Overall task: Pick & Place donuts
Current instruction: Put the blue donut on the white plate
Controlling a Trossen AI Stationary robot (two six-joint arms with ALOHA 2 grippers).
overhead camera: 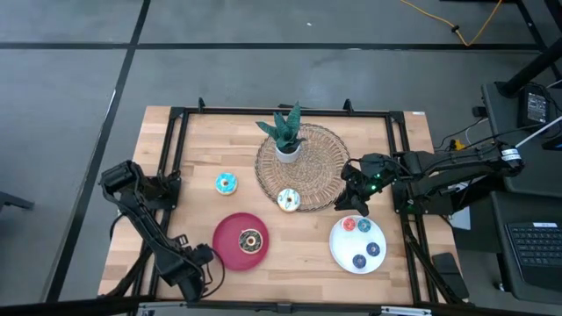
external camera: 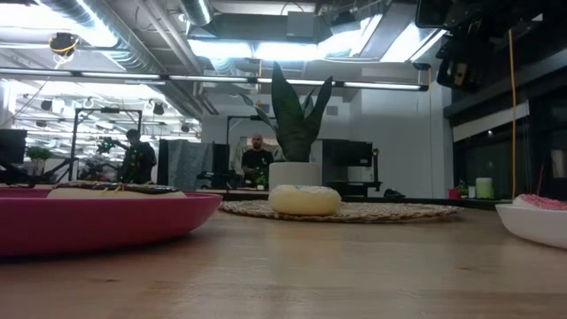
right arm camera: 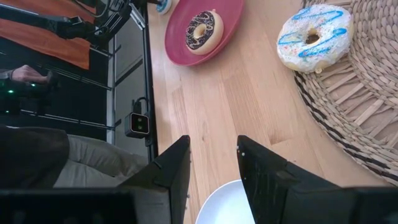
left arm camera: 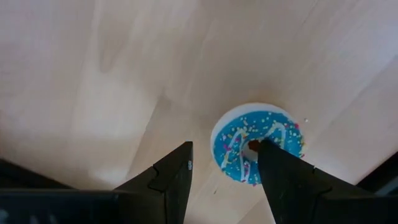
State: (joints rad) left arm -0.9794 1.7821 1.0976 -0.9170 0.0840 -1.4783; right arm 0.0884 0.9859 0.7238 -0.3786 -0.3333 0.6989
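Note:
A light-blue iced donut [overhead camera: 226, 183] lies flat on the bare wood. In the left wrist view this blue donut [left arm camera: 242, 134] shows below my open left gripper [left arm camera: 224, 149], partly behind one finger. In the high view my left gripper [overhead camera: 169, 189] hangs above the table, hiding it. A cream sprinkled donut [overhead camera: 289, 200] rests on the edge of the woven mat [overhead camera: 316, 171]. A chocolate donut [overhead camera: 250, 240] lies on the red plate [overhead camera: 230, 247]. My right gripper [overhead camera: 354, 200] waits open, raised between the mat and the white plate [overhead camera: 336, 250].
A potted plant [overhead camera: 285, 140] stands on the woven mat at the back. The white plate holds several coin-sized donuts in red [overhead camera: 349, 225], teal [overhead camera: 363, 226] and blue [overhead camera: 358, 261]. A black frame [overhead camera: 176, 118] runs round the table. People [external camera: 257, 159] stand in the room beyond.

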